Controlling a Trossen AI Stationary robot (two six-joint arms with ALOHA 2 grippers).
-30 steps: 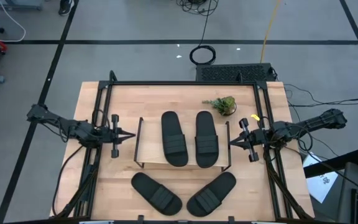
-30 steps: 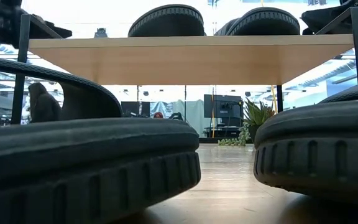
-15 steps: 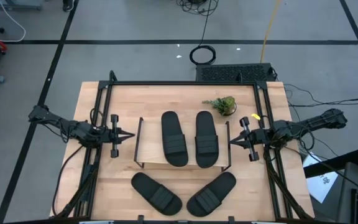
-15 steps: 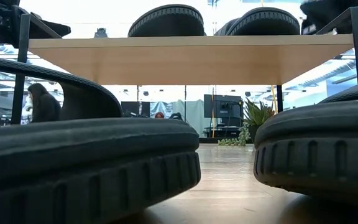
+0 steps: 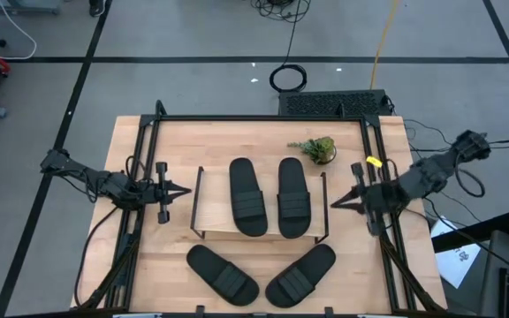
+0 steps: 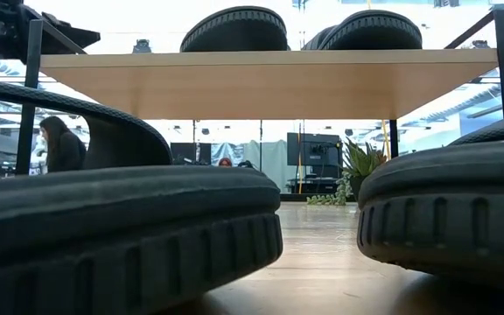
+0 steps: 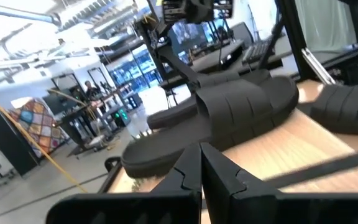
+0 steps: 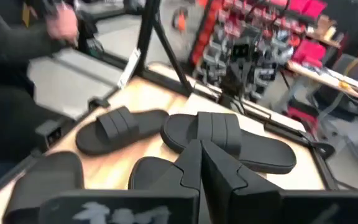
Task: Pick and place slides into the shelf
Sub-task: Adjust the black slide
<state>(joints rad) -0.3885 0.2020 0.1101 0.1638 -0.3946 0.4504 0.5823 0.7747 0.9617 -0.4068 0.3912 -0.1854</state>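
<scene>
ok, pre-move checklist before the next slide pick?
1. Left gripper shut, empty, left of shelf: ok.
2. Right gripper shut, empty, right of shelf: ok.
3. Two slides on shelf top, side by side: ok.
4. Two slides on table in front of shelf, still to place: not ok.
5. Space under shelf board: ok in low view.
6. Plant behind shelf, apart: ok.

High view straight down over the light wooden worktop (image 5: pixel 148 265), low view level at worktop height, pressed against two black ribbed slide sandals (image 6: pixel 121 236), both views sharing the low wooden-topped wire shelf (image 5: pixel 259 231), wrist views facing inward, toward 3 and 9 o'clock.
</scene>
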